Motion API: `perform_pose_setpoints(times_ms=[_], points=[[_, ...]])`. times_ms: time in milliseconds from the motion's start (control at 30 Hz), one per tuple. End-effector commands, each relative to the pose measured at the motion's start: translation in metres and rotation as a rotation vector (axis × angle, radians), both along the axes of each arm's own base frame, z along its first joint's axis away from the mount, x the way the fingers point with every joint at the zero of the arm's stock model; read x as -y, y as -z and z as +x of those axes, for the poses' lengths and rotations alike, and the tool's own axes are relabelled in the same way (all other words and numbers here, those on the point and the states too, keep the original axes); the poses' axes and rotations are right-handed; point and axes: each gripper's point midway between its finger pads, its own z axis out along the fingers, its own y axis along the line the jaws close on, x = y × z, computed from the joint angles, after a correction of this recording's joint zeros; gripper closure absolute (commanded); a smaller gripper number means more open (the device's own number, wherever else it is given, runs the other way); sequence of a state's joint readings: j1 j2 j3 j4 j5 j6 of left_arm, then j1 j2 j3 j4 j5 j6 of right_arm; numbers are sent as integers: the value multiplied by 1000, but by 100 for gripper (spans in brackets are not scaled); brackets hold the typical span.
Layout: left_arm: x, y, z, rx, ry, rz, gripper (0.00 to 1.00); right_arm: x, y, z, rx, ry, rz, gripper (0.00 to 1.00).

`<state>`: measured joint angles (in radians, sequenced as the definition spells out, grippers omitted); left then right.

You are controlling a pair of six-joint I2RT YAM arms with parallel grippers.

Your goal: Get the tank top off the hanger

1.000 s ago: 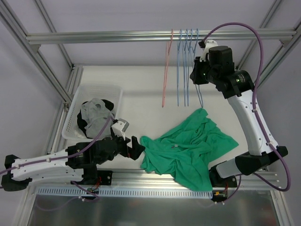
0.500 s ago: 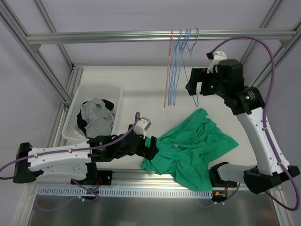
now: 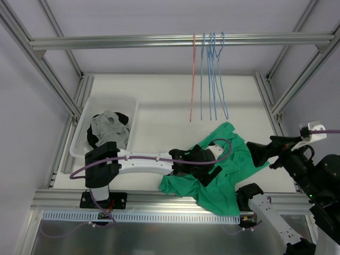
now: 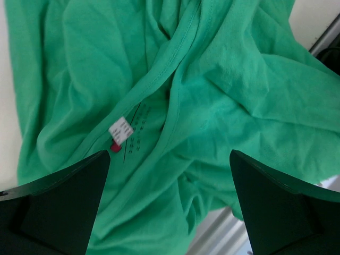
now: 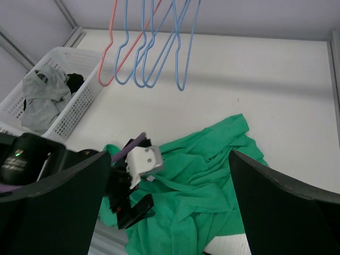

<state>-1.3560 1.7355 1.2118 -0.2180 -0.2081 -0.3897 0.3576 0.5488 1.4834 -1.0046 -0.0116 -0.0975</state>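
Moved since a second ago: right end effector (image 3: 263, 153), swung off the hangers (image 3: 211, 79) and down beside the worktop's (image 3: 159, 95) right edge, fingers apart, holding nothing. Left end effector (image 3: 208, 162) stretched over green tank top (image 3: 244, 159), fingers spread wide close above fabric. Tank top crumpled on worktop, near front edge, below hangers.

I've got the tank top (image 3: 241, 154) lying on the counter (image 3: 159, 106) near the front edge, right of centre, with the left gripper (image 4: 169, 159) directly over it and the right gripper (image 3: 258, 151) off its right side. Hangers (image 3: 212, 79) hang from the rail (image 3: 133, 41) behind it; the basket (image 3: 114, 98) sits far left with clothes (image 3: 109, 127) in it.
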Motion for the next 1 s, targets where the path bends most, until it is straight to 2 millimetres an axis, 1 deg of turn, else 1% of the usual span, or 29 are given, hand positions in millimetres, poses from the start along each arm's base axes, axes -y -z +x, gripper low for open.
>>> perform_pose_setpoints(times_ms=[0, 67, 100, 167, 200, 267, 300, 333, 367, 400, 433, 467, 500, 533, 567, 600, 633, 667, 700, 733, 767, 800, 833, 867, 900, 967], points=[[22, 9, -2, 11, 67, 21, 1, -3, 14, -28, -40, -80, -23, 1], [22, 27, 3, 19, 53, 65, 1, -2, 17, -39, -38, -102, -29, 0], [22, 44, 4, 14, 50, 105, 1, -1, 14, -46, -15, -112, -27, 0], [19, 62, 6, 18, 41, 150, 1, 1, 15, -52, -6, -115, -26, 0], [16, 77, 6, 11, 35, 185, 1, 1, 14, -55, 3, -119, -24, 1], [8, 92, 9, 15, -2, 233, 1, -1, 12, -64, 25, -145, -11, 0], [2, 106, 9, 11, -13, 267, 1, -1, 12, -66, 30, -152, -6, 0], [-4, 114, 8, 0, -40, 290, 6, -3, 10, -71, 42, -173, 2, 1], [-9, 120, 9, 0, -52, 308, 18, -4, 9, -73, 47, -182, 7, 1], [-17, 130, 8, -2, -67, 339, 36, -6, 8, -77, 52, -200, 14, 0], [-23, 134, 8, -10, -105, 348, 59, -7, 6, -80, 59, -205, 24, 1], [-30, 137, 8, -10, -128, 363, 87, -6, 1, -86, 82, -214, 35, 1], [-36, 137, 13, 16, -169, 370, 95, -6, -1, -90, 97, -221, 43, 0], [-49, 141, 13, 12, -216, 387, 100, -6, -5, -94, 116, -227, 49, 0], [-57, 139, 15, 18, -242, 394, 100, -4, -9, -99, 138, -227, 58, 1], [-68, 130, 21, 41, -288, 385, 100, -3, -11, -101, 149, -225, 59, 1], [-76, 124, 23, 43, -349, 367, 100, -3, -11, -102, 152, -225, 61, 1], [-88, 115, 27, 59, -393, 368, 100, -3, -11, -103, 155, -228, 61, 1], [-90, 87, 34, 79, -448, 294, 100, -3, -11, -104, 157, -233, 60, 1], [-108, 79, 40, 118, -521, 276, 100, -4, -10, -104, 159, -235, 61, 0], [-109, 45, 46, 138, -561, 176, 100, -4, -8, -103, 156, -236, 59, 1], [-117, 29, 49, 162, -589, 141, 100, -4, -5, -101, 151, -230, 57, 0], [-129, 13, 57, 212, -635, 107, 100, -4, -4, -100, 152, -229, 57, 0], [-134, -7, 60, 236, -661, 59, 100, -4, -3, -98, 152, -226, 58, 1], [-141, -41, 63, 254, -686, -32, 100, -4, -1, -97, 150, -224, 58, 1], [-153, -82, 73, 325, -723, -118, 100, -5, 1, -94, 149, -222, 60, 1]])
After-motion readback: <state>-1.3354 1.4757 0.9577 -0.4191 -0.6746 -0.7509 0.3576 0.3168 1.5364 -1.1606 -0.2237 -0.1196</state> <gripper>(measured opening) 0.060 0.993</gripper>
